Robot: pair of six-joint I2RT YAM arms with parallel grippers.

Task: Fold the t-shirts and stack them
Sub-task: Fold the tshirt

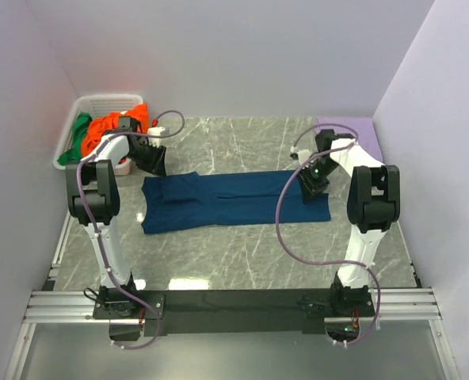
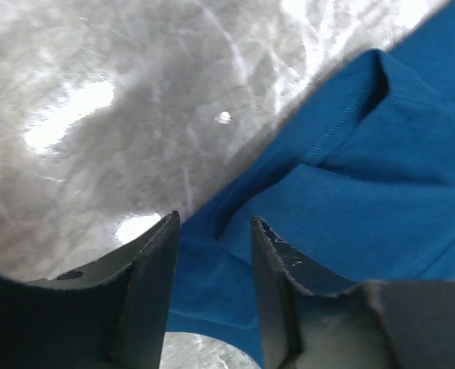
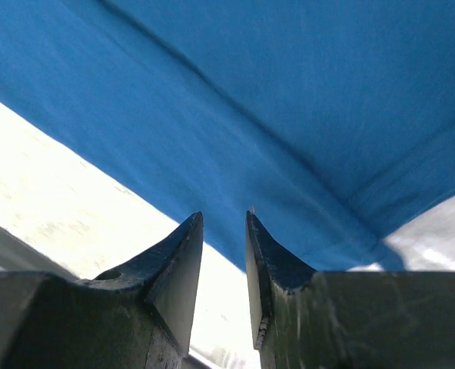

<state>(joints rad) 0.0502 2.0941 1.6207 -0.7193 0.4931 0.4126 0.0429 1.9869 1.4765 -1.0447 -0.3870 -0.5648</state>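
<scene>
Here, left gripper (image 2: 212, 223) and right gripper (image 3: 224, 219) (both parted) overhang the creased navy t-shirt (image 1: 234, 202).

No text, label, brand or number was readable in any view.

Matt navy cloth t-shirt (image 1: 234, 202) lies on glossy grey marbled table (image 1: 242, 150).
</scene>
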